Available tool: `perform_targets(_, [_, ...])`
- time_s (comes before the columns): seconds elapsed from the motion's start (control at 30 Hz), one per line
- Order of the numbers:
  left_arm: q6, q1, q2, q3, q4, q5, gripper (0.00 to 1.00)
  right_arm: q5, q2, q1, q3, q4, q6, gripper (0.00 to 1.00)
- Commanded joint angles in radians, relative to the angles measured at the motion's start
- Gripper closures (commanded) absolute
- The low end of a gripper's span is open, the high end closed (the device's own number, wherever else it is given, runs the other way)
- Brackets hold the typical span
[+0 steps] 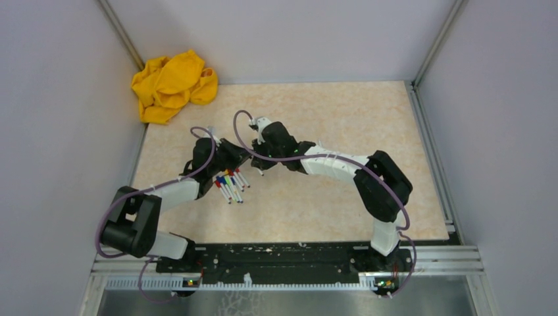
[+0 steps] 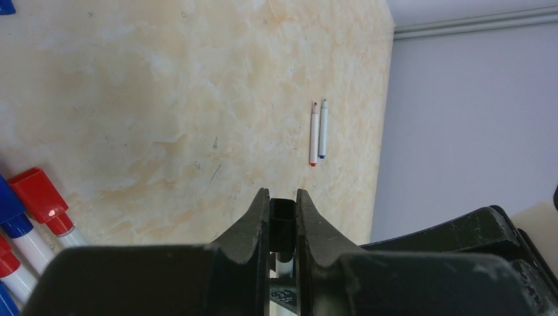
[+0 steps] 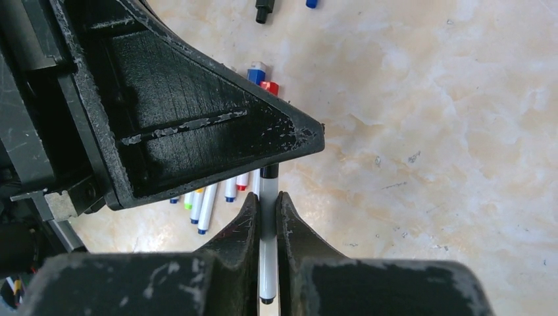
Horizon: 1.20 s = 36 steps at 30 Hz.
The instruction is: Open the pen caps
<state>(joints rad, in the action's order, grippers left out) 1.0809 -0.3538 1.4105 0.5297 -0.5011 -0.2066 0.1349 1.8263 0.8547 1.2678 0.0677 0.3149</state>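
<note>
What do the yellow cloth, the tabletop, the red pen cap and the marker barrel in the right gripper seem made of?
Yellow cloth: soft matte fabric, crumpled into folds. Tabletop: hard smooth sheet with a beige marbled print, probably laminate; fine scratches show. Red pen cap: glossy moulded plastic, with a bright highlight. Marker barrel in the right gripper: smooth white plastic, apparently.

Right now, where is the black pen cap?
In the left wrist view, the black pen cap is pinched in the left gripper, with the other pens lying to its left; the right gripper holds its white barrel.
</note>
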Motion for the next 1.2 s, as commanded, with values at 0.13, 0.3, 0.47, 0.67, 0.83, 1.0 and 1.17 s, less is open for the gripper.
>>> perform_targets(0.13, [-0.008, 0.02, 0.02, 0.076, 0.02, 0.115, 1.0, -0.027, -0.005, -0.013, -0.042, -0.042, -0.014, 1.0])
perform_targets(0.3, [-0.004, 0.111, 0.112, 0.159, 0.023, 0.115, 1.0, -0.005, -0.068, -0.023, -0.183, -0.085, -0.015, 1.0])
perform_targets(0.47, [-0.025, 0.147, 0.19, 0.233, 0.055, 0.105, 1.0, -0.031, -0.108, -0.031, -0.242, -0.089, -0.014, 1.0])
perform_targets(0.67, [-0.12, 0.152, 0.183, 0.277, 0.134, 0.137, 1.0, -0.109, -0.142, -0.064, -0.237, -0.07, -0.026, 1.0])
perform_targets(0.83, [-0.217, 0.145, 0.122, 0.294, 0.374, 0.334, 1.0, -0.26, -0.124, -0.117, -0.164, 0.026, -0.059, 1.0])
perform_targets(1.0, [-0.25, 0.145, 0.079, 0.244, 0.431, 0.451, 0.9, -0.371, -0.035, -0.155, -0.093, 0.055, -0.084, 1.0])
perform_targets(1.17, [-0.266, 0.144, 0.087, 0.248, 0.47, 0.496, 0.82, -0.427, 0.04, -0.166, -0.054, 0.052, -0.102, 1.0])
